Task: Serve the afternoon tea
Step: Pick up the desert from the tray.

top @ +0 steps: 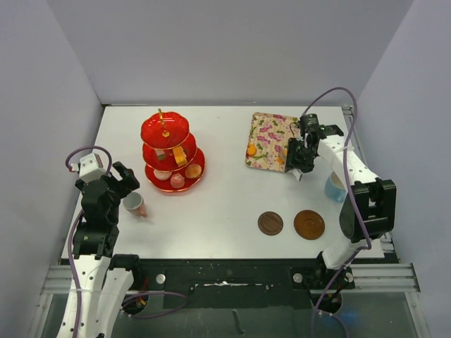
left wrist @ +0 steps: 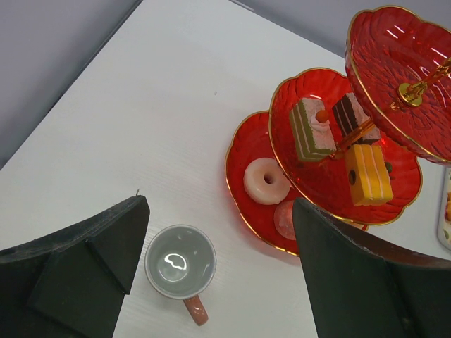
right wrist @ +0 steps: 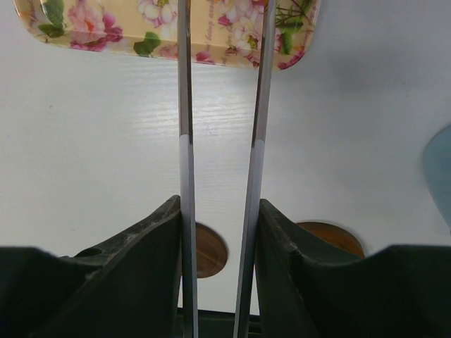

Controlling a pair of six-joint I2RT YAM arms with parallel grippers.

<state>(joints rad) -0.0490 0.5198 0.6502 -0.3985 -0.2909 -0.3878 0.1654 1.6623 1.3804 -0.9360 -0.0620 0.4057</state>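
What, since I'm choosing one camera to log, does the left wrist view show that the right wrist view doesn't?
Only the left wrist: the pink cup, the red stand with its cakes, and the open left hand. Only the right wrist: the right hand part open around tongs, the floral tray edge, two brown saucers, a sliver of the light-blue cup. Both: the white table.
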